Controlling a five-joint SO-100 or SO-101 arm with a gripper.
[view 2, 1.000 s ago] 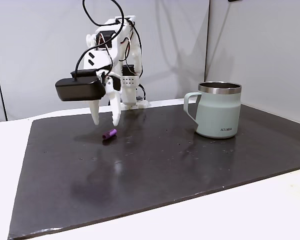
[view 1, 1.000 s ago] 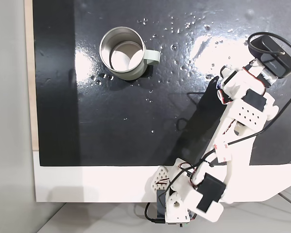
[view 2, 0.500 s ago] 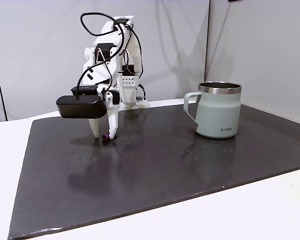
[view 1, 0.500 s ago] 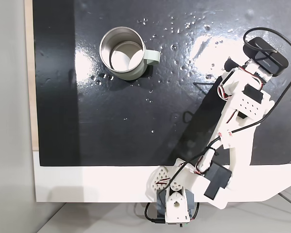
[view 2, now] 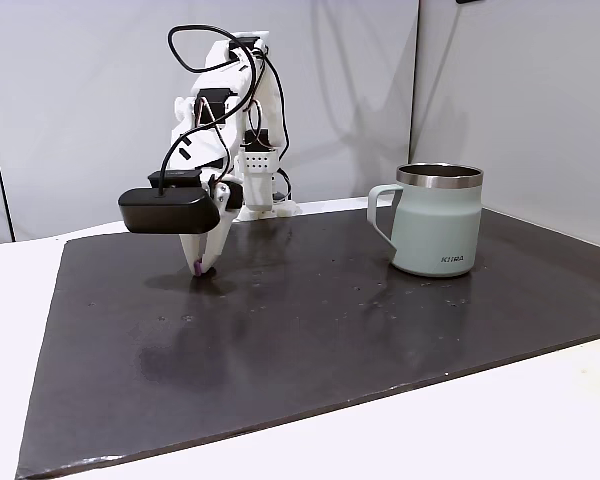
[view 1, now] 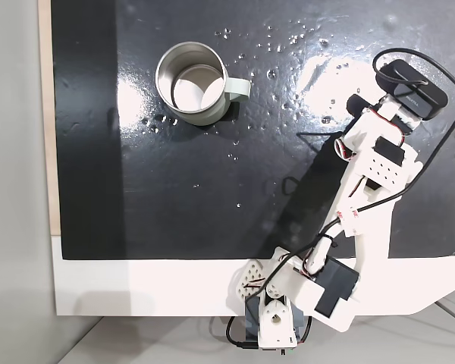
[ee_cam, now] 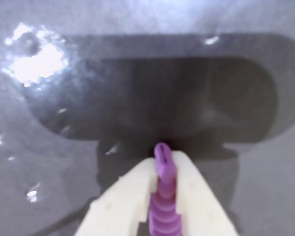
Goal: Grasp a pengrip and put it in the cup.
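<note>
The light-purple ribbed pengrip (ee_cam: 163,196) is clamped between my two white fingers (ee_cam: 123,196) in the wrist view, its tip poking out past them just above the black mat. In a fixed view from the side, my gripper (view 2: 202,266) is shut on the pengrip (view 2: 200,267) with its tips at the mat surface, far left of the cup. The steel cup (view 2: 436,220) with its grey-green handle stands upright on the right. In a fixed view from above, the cup (view 1: 192,85) sits at upper left and my gripper's end lies under the black camera housing (view 1: 413,85) at upper right.
A black mat (view 1: 174,189) covers a white table (view 1: 136,288). Water droplets glint on the mat (view 1: 288,38) between cup and arm. The arm base (view 1: 273,322) is at the table's near edge. A grey wall (view 2: 80,100) stands behind.
The gripper came down over the pengrip lying on the mat and its fingers went from open to shut on it.
</note>
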